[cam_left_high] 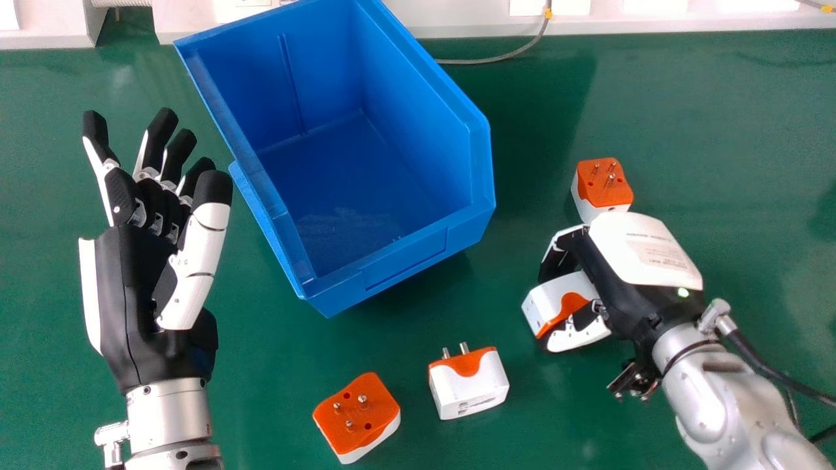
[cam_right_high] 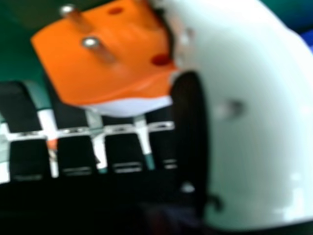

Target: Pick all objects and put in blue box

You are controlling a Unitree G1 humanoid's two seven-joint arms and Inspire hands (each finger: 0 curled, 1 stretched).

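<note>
Evidently a pick is under way: right of the blue box (cam_left_high: 405,261), the right hand (cam_left_high: 643,251) has its fingers curled round a held adapter (cam_left_high: 552,301), while the left hand's (cam_left_high: 140,287) relaxed fingers hold nothing. Next should come a lift clear of the box's rim, then release inside. Also awaiting pickup are a far adapter (cam_left_high: 604,186) to its right, plus a tilted adapter (cam_left_high: 356,414) and an upright-pronged adapter (cam_left_high: 470,390) on its near side.

A smooth green surface (cam_left_high: 718,117) spreads across the scene, carrying faint, pale gleams of light. White framework (cam_left_high: 457,29) borders its far side, broken by a gap at far left near a ribbed hose (cam_left_high: 123,3). A thin grey cable (cam_left_high: 483,61) with a yellow band (cam_left_high: 548,12) curves down beyond the middle; another yellow-marked cable (cam_left_high: 810,4) crosses the far right corner.
</note>
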